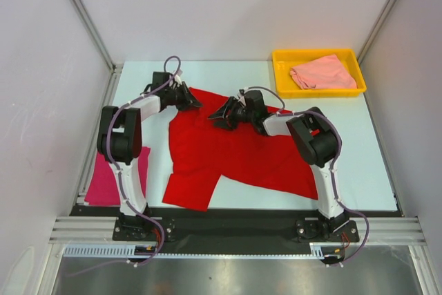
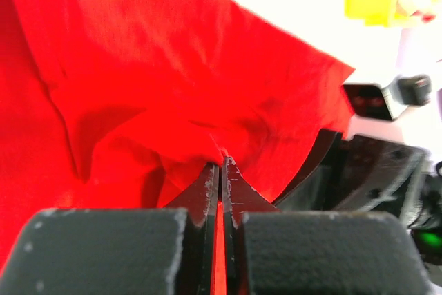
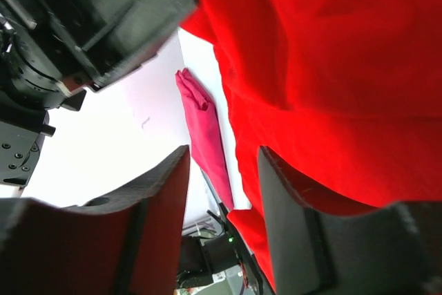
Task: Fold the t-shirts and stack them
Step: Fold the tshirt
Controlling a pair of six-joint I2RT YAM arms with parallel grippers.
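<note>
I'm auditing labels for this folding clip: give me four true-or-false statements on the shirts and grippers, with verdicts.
The left gripper is shut on the red shirt. True.
The salmon shirt lies in the yellow tray. True.
The magenta shirt is stacked on the red shirt. False: it lies apart, at the left edge of the table.
The right gripper is clamped on the yellow tray. False: its jaws stand apart over the red shirt.

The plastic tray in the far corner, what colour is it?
Bright yellow. The rectangular plastic tray shows best in the top external view.
</note>
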